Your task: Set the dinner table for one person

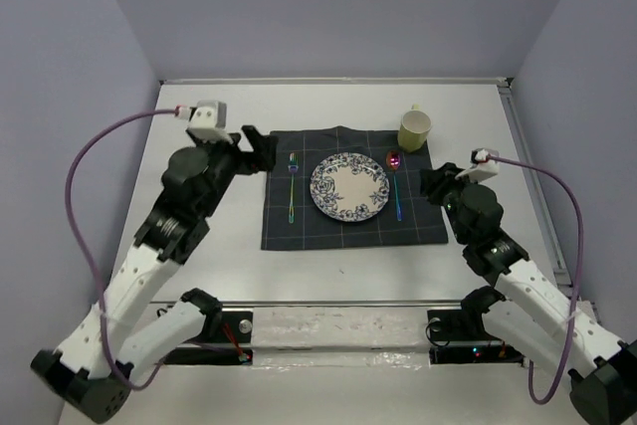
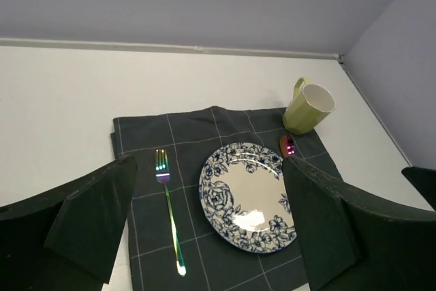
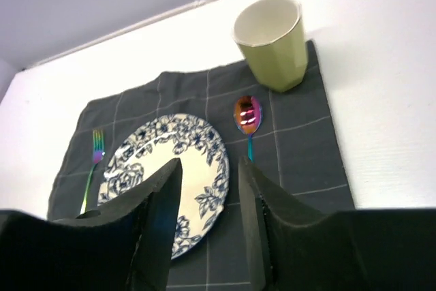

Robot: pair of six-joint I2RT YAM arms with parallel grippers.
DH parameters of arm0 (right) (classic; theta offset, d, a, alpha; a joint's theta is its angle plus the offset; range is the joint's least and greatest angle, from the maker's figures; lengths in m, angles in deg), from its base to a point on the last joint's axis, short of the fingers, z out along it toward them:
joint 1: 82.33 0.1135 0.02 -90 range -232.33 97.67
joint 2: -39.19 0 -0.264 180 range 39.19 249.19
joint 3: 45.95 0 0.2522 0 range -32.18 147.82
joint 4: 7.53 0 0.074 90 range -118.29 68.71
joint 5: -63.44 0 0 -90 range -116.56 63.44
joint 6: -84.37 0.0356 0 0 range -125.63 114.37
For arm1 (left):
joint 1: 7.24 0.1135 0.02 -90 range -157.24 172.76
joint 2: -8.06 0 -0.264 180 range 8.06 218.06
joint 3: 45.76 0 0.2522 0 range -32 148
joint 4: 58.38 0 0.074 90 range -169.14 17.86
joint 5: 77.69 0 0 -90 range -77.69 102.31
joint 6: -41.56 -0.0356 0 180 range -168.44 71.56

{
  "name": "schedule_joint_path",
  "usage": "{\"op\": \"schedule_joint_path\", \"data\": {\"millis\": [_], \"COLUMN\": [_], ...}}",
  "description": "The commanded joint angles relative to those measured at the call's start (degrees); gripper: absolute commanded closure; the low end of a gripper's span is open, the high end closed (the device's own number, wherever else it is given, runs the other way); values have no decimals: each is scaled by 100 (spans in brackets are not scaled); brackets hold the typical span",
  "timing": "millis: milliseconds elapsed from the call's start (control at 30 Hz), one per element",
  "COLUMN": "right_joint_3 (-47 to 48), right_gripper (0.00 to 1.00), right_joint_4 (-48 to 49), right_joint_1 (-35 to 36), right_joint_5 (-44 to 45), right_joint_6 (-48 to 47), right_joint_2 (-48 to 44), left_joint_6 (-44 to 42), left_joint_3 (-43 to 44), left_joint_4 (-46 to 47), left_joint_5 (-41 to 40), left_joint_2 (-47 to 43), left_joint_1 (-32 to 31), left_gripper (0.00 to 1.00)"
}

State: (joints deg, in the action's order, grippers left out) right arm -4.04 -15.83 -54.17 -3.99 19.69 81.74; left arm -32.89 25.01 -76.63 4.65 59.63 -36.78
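Observation:
The dinner table [image 1: 338, 271] is a white tabletop with a dark plaid placemat [image 1: 348, 231] on it. On the mat lie a blue-flowered plate [image 1: 349, 187], an iridescent fork [image 1: 292, 188] to its left and an iridescent spoon [image 1: 396, 182] to its right. A green mug [image 1: 414, 128] stands upright on the mat's far right corner. My left gripper [image 1: 261, 150] hovers at the mat's far left corner, open wide and empty [image 2: 208, 168]. My right gripper [image 1: 431, 184] hovers at the mat's right edge near the spoon, open and empty [image 3: 210, 163].
A metal rail [image 1: 338, 303] runs along the near edge in front of the arm bases. Another rail [image 1: 528, 161] lines the right side. Grey walls enclose the back and both sides. Purple cables loop from both wrists.

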Motion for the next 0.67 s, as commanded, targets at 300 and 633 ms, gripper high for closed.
{"op": "schedule_joint_path", "data": {"millis": [300,633], "right_joint_3": [-20,421], "right_gripper": [0,0], "right_joint_4": [677,273], "right_joint_1": [14,14], "right_joint_5": [-111,-446], "right_joint_6": [-89,-457], "right_joint_2": [-1317,-2840], "left_joint_6": [-475,-465], "left_joint_3": [-1816,-1852], "left_joint_4": [1389,1398], "left_joint_5": [626,1178], "left_joint_2": [-2713,-3241], "left_joint_1": [484,484], "left_gripper": [1,1]}}
